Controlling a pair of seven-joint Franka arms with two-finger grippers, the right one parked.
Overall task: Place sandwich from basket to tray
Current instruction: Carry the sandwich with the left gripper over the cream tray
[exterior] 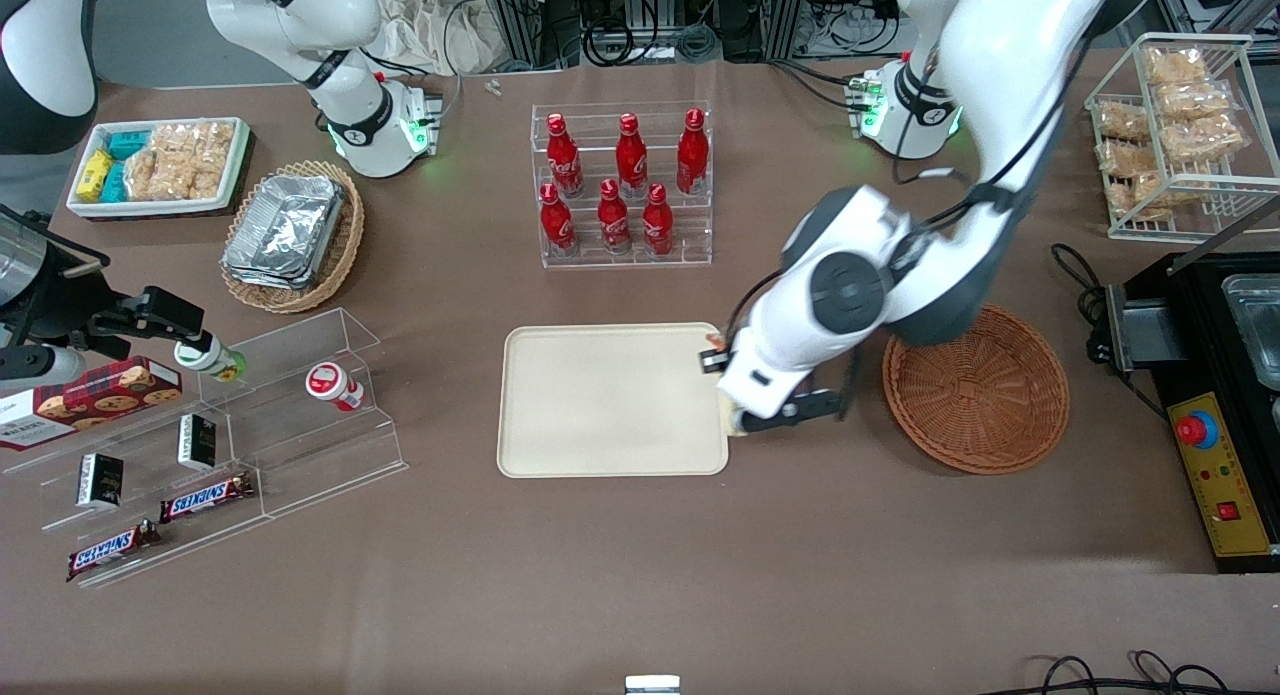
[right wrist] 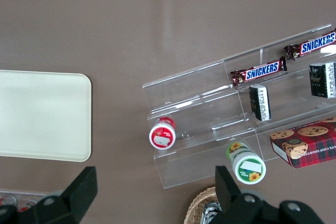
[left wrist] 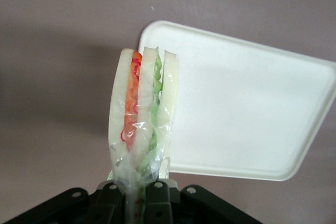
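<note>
The left arm's black gripper (left wrist: 137,195) pinches the small wedge sandwich (left wrist: 140,124) of pale bread, orange and green filling and clear wrap by its end. In the middle of the front view it hangs over the edge of the flat cream plastic tray (exterior: 600,400), beside the round reddish-brown wicker basket (exterior: 985,400).

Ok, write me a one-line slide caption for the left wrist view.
Gripper shut on the wrapped sandwich, carried above the brown table at the edge of the bare cream tray.
</note>
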